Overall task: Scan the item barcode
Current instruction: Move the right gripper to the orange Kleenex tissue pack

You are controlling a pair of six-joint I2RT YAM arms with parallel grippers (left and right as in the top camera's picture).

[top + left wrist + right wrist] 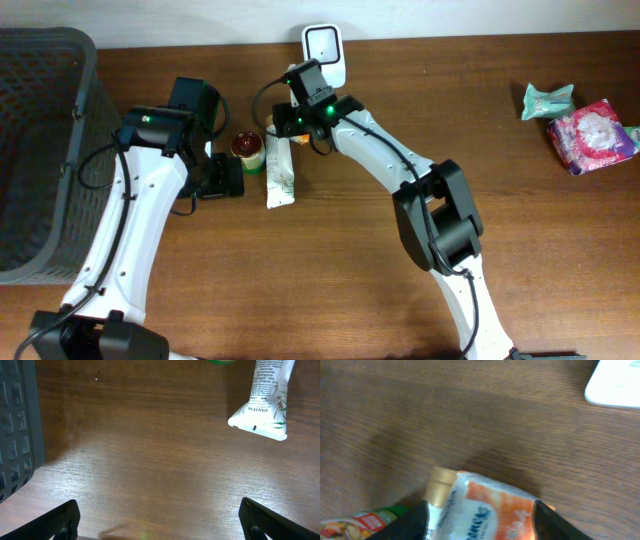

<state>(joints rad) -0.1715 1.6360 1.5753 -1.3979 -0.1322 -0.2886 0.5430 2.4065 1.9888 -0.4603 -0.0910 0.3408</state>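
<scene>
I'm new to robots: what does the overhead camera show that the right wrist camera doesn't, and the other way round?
Only overhead: the left arm, the dark basket at the left, the pink packet far right. Only right wrist: an orange-and-white pack between the fingers of the right claw, close up. Both: the white scanner and the wooden table.

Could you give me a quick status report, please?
Left tool open, idle over tabletop. Right tool straddling orange-and-white packet, grip unconfirmed. Scanner close by. Tube and jar lie right beside.
</scene>
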